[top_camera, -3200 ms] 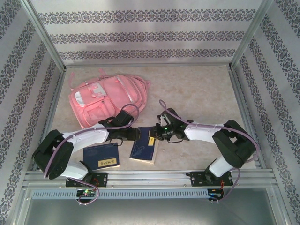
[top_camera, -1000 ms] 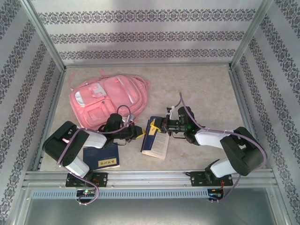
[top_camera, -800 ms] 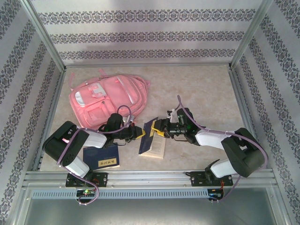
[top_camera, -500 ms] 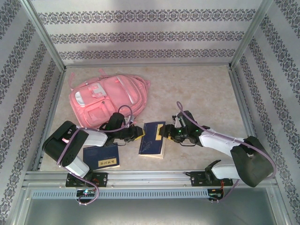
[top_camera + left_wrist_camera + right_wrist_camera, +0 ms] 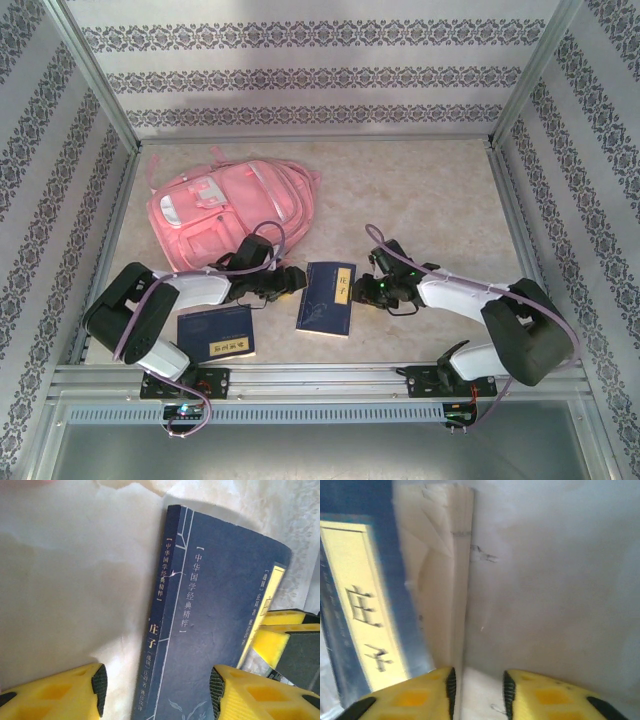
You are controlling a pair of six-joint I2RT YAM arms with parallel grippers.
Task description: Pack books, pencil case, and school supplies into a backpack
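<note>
The thin navy-blue paperback book [image 5: 327, 297] with its yellow title label lies flat on the beige marbled tabletop [image 5: 440, 200] at near-centre, between the left gripper [image 5: 291, 281], fingers spread, and the right gripper [image 5: 364, 288], fingers a sliver apart. In the left wrist view its lower end is cut off.

Left arm [image 5: 195, 290]: elbow folded back near its base, forearm reaching low toward the centre, wrist pitched down. Its left gripper [image 5: 291, 281] has yellow fingers [image 5: 55, 695] spread wide, black pads facing each other. Right arm [image 5: 465, 297]: elbow bent out to the right, forearm stretched low toward the centre, right gripper [image 5: 362, 289] pointing at its counterpart, near it but apart, fingertips a narrow slit apart with nothing between them.
</note>
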